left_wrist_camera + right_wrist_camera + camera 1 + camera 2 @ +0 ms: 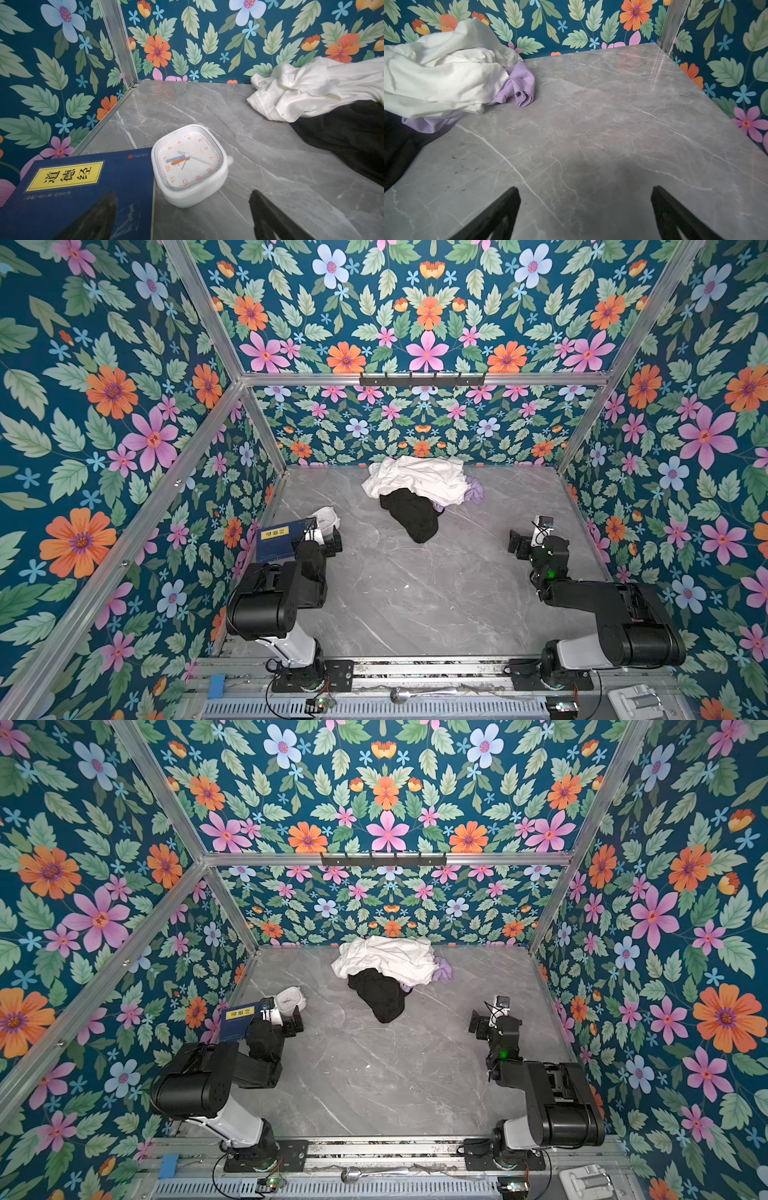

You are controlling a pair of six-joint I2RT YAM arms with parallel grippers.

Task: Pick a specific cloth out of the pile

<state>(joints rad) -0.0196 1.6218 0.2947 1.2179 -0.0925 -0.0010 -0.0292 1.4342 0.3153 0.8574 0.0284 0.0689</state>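
Note:
The pile [419, 479] [386, 959] lies at the back middle of the grey marble table [415, 593]. It is mostly a white cloth [301, 89] [436, 76], with a lilac cloth [476, 489] [519, 83] peeking out on its right. The black cloth [411, 516] [380, 994] [342, 135] [396, 145] spills from under the white one toward the front. My left gripper [334, 539] [297, 1023] [184, 193] stands open at the left, well short of the pile. My right gripper [517, 541] [478, 1023] [585, 188] is open at the right over bare table, holding nothing.
A white square clock [326, 517] [189, 164] lies just ahead of the left gripper, beside a dark blue book [280, 541] [72, 197] against the left wall. Floral walls close in three sides. A hook rail [422, 379] hangs on the back frame.

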